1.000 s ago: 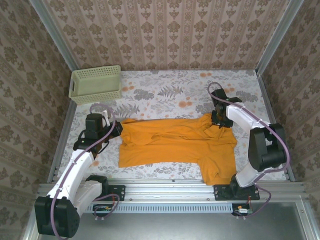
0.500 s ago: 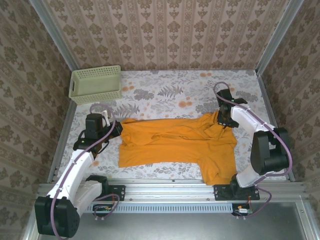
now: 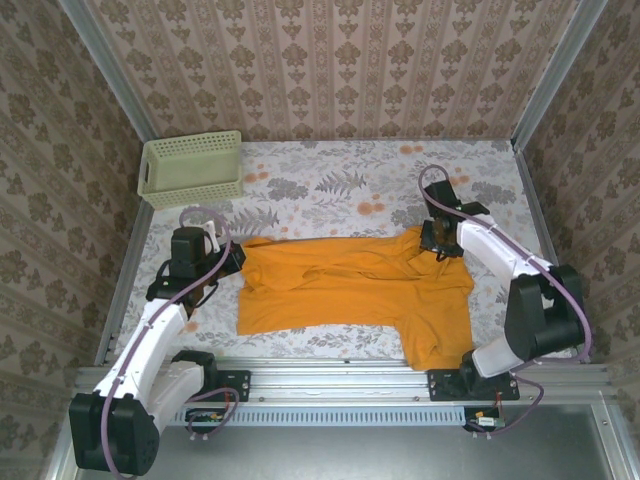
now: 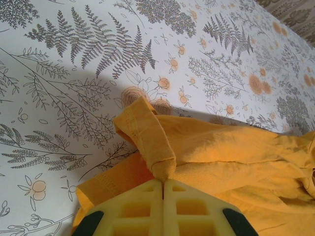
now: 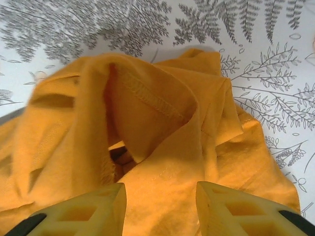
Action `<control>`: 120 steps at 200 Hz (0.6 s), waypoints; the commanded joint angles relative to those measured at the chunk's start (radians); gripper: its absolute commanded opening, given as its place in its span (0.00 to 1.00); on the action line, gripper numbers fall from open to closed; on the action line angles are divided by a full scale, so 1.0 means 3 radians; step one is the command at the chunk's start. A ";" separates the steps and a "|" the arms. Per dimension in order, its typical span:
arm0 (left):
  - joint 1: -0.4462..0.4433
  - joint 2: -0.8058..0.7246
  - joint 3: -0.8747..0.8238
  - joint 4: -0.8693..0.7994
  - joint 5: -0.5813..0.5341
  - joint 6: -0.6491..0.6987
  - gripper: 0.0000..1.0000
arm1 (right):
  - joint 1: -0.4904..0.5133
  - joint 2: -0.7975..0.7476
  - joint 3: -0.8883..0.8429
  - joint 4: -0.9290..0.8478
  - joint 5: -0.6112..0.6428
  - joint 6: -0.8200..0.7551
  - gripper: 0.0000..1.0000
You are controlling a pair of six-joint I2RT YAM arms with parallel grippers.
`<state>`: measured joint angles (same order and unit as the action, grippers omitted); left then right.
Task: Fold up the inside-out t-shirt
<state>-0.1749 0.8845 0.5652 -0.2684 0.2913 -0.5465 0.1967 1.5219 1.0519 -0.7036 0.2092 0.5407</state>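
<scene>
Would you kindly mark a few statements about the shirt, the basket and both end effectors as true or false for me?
1. The left end effector is shut on the t-shirt's edge. True.
2. The right end effector is shut tight. False: it is open over bunched fabric.
3. The basket sits at the table's far left corner. True.
4. The t-shirt lies in the basket. False: it is spread on the table, apart from the basket.
</scene>
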 commanded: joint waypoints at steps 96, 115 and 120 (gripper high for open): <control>0.0021 -0.0089 -0.0012 -0.0023 0.0011 -0.0031 0.00 | -0.0014 0.0395 0.0144 -0.0006 0.0205 0.0092 0.35; 0.0021 -0.0089 -0.0018 -0.0021 0.0010 -0.0029 0.00 | -0.0016 0.0246 0.0080 0.0001 0.0242 0.0066 0.32; 0.0021 -0.0085 -0.0022 -0.0018 0.0010 -0.0033 0.00 | -0.0020 0.0214 0.0073 -0.0004 0.0252 0.0055 0.32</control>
<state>-0.1749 0.8791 0.5652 -0.2687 0.2913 -0.5465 0.1963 1.6432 1.0763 -0.6781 0.2249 0.5575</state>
